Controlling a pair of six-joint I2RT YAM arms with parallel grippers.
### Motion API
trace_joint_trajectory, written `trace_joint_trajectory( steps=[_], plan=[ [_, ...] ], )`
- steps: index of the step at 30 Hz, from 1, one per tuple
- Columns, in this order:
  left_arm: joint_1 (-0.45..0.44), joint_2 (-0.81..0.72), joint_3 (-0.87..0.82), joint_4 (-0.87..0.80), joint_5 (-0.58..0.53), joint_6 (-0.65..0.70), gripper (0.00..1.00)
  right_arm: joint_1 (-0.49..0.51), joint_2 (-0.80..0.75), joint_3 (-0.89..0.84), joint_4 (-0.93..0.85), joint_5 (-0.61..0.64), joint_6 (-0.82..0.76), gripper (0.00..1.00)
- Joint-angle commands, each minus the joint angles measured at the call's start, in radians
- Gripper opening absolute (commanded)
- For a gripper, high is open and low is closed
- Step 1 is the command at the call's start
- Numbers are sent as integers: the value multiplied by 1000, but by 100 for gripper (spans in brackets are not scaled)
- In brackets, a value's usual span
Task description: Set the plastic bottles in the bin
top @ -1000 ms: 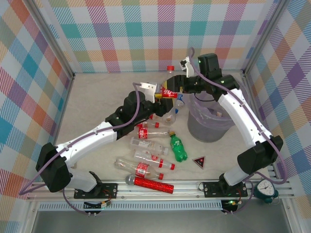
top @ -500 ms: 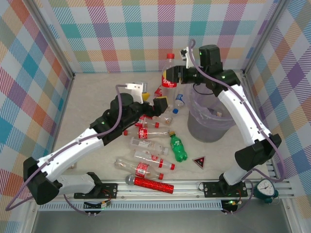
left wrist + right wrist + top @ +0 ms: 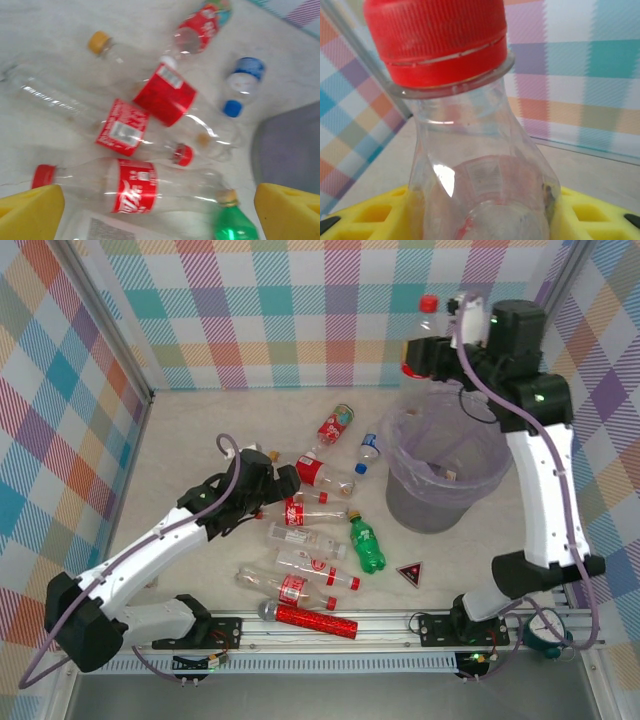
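My right gripper [image 3: 420, 355] is raised high over the far left rim of the lilac bin [image 3: 400, 440]. It is shut on an upright clear plastic bottle [image 3: 426, 325] with a red cap [image 3: 437, 35]. Its yellow pads [image 3: 592, 212] press both sides of that bottle's body [image 3: 480, 165]. My left gripper [image 3: 288, 480] hangs open and empty just over the heap of bottles on the table. Between its yellow fingertips [image 3: 30, 212] lies a red-labelled bottle [image 3: 135, 192], with a green bottle [image 3: 232, 227] beside it. A blue-capped bottle [image 3: 368, 450] lies near the bin.
Several more red-labelled bottles [image 3: 300, 512] lie from the table's middle down to the front. A red glittery microphone [image 3: 312, 620] rests by the front rail, and a small dark triangle [image 3: 410, 572] sits in front of the bin. The bin's grey wall [image 3: 292, 150] is at the left wrist view's right.
The left gripper let go of the bottle, opened wide and drew back down over the heap. The right gripper carried the bottle up and to the right, over the bin's rim.
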Motion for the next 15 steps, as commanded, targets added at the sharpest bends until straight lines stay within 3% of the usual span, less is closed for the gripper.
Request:
trace_joint_trajectory(
  steps=[1, 7, 15],
  plan=[
    [43, 67, 5, 15, 43, -30, 94, -49, -88, -69, -89, 109, -46, 53],
    [71, 230, 83, 16, 116, 9, 93, -149, -226, -322, -87, 181, -52, 53],
    [71, 266, 78, 54, 102, -26, 93, -181, -234, -555, -40, 88, -38, 53]
  ],
)
